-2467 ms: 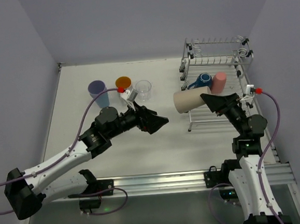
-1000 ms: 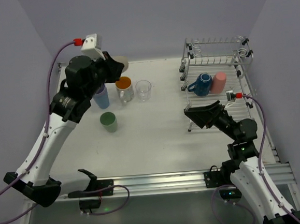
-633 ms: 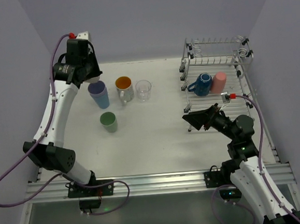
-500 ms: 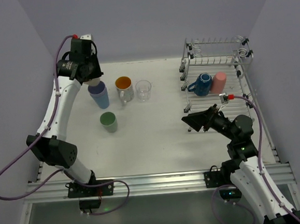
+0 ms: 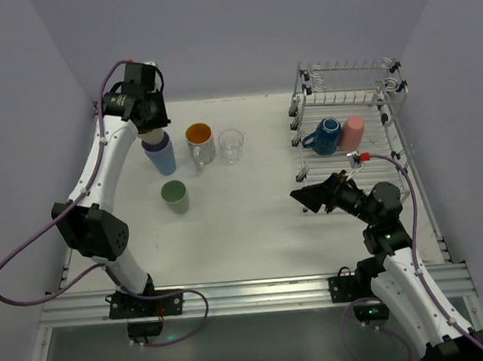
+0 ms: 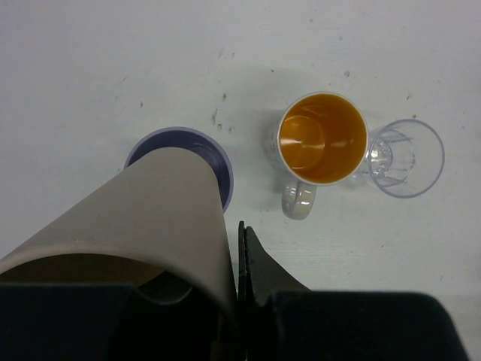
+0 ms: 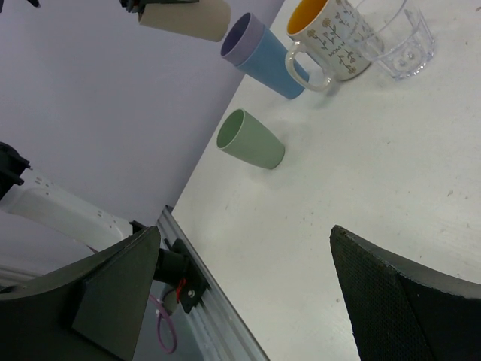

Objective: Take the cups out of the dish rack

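My left gripper (image 5: 148, 125) is shut on the wall of a beige cup (image 6: 143, 218), one finger inside it and one outside. The cup hangs mouth toward the camera, directly over the tall lavender-rimmed blue tumbler (image 5: 162, 157), whose rim (image 6: 219, 162) shows beneath it. Beside it stand the orange-inside mug (image 5: 199, 142), a clear glass (image 5: 231, 145) and a green cup (image 5: 174, 196). The dish rack (image 5: 385, 94) at the back right holds a dark-blue mug (image 5: 326, 134) and a pink cup (image 5: 352, 132). My right gripper (image 5: 310, 198) hangs open and empty over the table, left of the rack's front.
The right wrist view looks across the table at the green cup (image 7: 252, 141), the blue tumbler (image 7: 263, 56), the mug (image 7: 331, 34) and the glass (image 7: 406, 34). The metal rail (image 7: 218, 323) runs along the near edge. Walls close in at the left, back and right.
My left gripper has turned and taken the beige cup from the right gripper, and carried it to right over the tumbler's mouth. The right gripper has drifted slightly left and lower, now open.
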